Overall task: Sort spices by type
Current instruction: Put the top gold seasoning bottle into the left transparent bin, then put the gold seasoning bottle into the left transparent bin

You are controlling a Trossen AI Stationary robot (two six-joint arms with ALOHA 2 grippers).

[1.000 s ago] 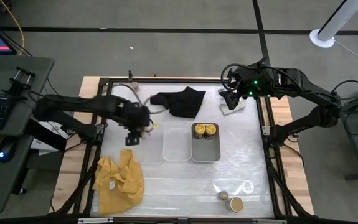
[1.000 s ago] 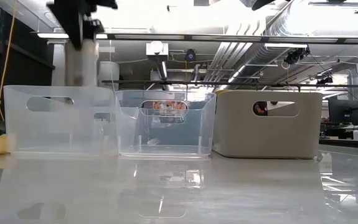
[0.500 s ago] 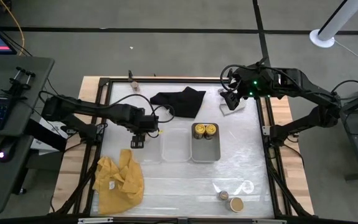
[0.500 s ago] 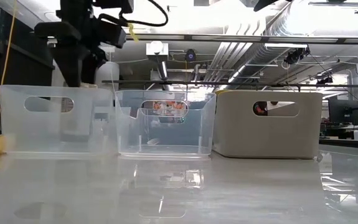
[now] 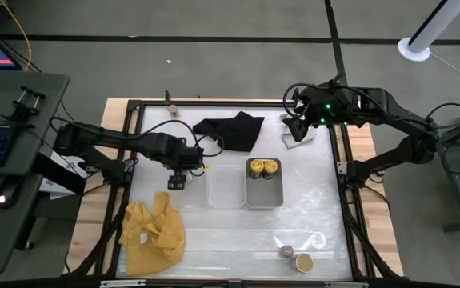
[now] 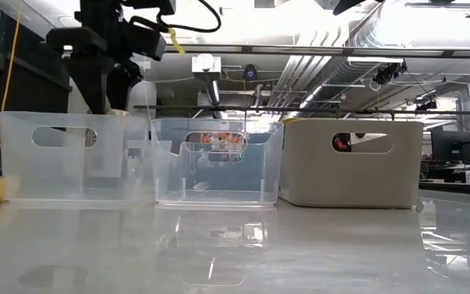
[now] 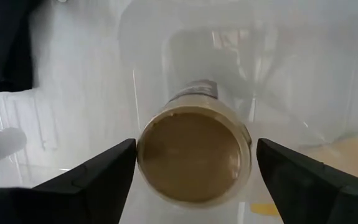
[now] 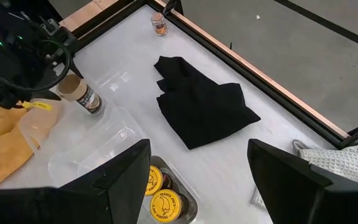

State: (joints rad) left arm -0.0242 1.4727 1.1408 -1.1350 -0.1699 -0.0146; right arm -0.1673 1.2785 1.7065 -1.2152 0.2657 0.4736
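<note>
My left gripper (image 5: 177,181) reaches down into the left clear tray (image 6: 22,163), open around a tan-topped jar (image 7: 194,158). The same jar (image 8: 82,94) shows in the right wrist view. Two yellow-topped jars (image 5: 263,166) stand in the grey tray (image 5: 264,196). A second tan-topped jar (image 5: 302,262) and a tiny brownish jar (image 5: 287,251) stand near the table's near edge. Another tiny brownish jar (image 5: 171,110) stands at the far edge. My right gripper (image 5: 295,128) waits open above a grey cloth (image 5: 303,136) at the far right. My left gripper is open around the tan-topped jar's lid (image 7: 150,155), one finger (image 7: 104,177) on each side, coming from above and pointing down. The jar is upright below the fingers inside the left clear tray. Whether its bottom rests on the tray floor I cannot tell.
A middle clear tray (image 5: 226,200) sits between the left clear tray and the grey tray. A black cloth (image 5: 230,130) lies toward the far edge and a yellow cloth (image 5: 154,232) at the near left corner. Bare table lies between the trays and the near jars.
My left gripper has come down with the tan-topped jar from above the left clear tray until the jar is inside it, and has stayed still for the last half second. It has opened to let go of the jar.
</note>
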